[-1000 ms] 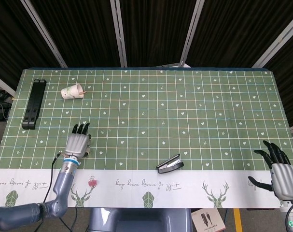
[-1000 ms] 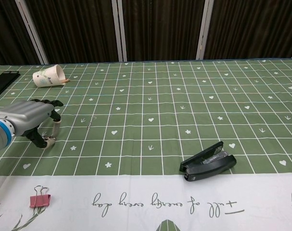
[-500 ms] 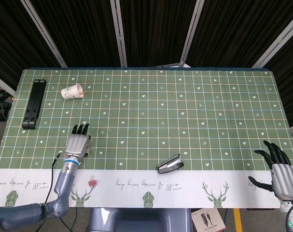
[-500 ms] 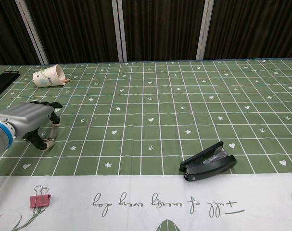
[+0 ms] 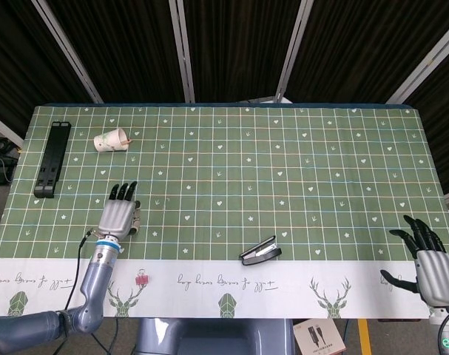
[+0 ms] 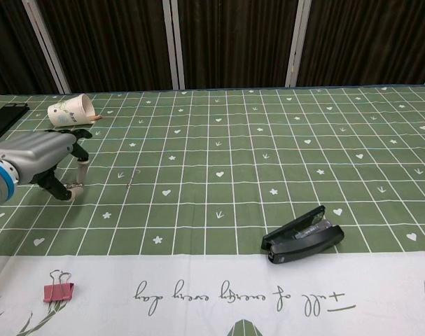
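Observation:
My left hand [image 5: 118,216] hovers palm down over the green grid cloth at the left, thumb and index finger pinching a small metal object; in the chest view the left hand [image 6: 40,161] has its fingertips just above the cloth. A pink binder clip [image 5: 141,279] [image 6: 59,290] lies on the white border just in front of it. A tipped paper cup [image 5: 112,139] [image 6: 71,111] lies farther back. My right hand [image 5: 428,263] sits open at the table's front right corner, off the cloth, holding nothing. A black stapler [image 5: 260,251] [image 6: 303,234] lies near the front middle.
A long black bar-shaped object [image 5: 52,158] lies along the cloth's far left edge. A small box [image 5: 318,336] sits on the floor below the front edge. Dark curtains and slanted metal frames stand behind the table.
My left hand has moved away from me, toward the paper cup, and risen slightly off the cloth. My right hand and the other objects have not moved.

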Controlling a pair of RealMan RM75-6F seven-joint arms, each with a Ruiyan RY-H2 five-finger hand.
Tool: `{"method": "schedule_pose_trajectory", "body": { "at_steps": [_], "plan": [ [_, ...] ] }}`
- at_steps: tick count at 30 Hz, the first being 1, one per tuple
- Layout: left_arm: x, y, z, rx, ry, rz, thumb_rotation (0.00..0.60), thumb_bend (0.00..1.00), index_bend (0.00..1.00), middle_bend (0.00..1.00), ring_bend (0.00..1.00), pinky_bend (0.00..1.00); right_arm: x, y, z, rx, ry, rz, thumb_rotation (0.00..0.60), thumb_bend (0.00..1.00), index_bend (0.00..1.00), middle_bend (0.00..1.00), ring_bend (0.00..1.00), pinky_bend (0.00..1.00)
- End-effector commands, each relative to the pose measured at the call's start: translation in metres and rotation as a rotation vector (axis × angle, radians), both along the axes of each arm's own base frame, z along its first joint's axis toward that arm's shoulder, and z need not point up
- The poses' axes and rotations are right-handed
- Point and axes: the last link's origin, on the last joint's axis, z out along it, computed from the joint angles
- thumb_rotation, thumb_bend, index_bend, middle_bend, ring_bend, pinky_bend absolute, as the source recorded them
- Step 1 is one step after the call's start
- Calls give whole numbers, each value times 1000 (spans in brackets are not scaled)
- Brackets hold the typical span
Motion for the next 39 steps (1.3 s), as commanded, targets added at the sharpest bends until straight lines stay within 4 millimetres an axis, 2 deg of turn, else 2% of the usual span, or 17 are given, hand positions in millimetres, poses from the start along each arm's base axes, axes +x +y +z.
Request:
{"method": "schedule_pose_trajectory", "body": {
  "at_steps": [1, 8, 20, 26, 39],
  "plan": [
    [7, 1, 6, 49, -121, 15, 600, 377, 637, 0, 0, 0, 0, 0, 0, 0, 0, 0, 600, 73, 264, 45, 0, 131],
    [16, 5, 9, 99, -280, 26, 600, 377, 648, 0, 0, 0, 0, 0, 0, -1, 0, -1, 600, 73, 264, 45, 0, 131],
    [39, 20, 8, 93, -705, 150, 600, 377, 670, 0, 0, 0, 0, -1, -1, 2, -1, -4, 600, 73, 264, 45, 0, 131],
    [43, 25, 5, 76, -753, 170, 600, 377, 676, 0, 0, 0, -1, -1, -1, 2, -1, -8, 600, 74, 264, 45, 0, 131],
    [37, 33, -5, 54, -832, 185, 600, 378, 690, 0, 0, 0, 1, -2, -2, 3, 0, -4, 600, 73, 264, 45, 0, 131]
  ]
}}
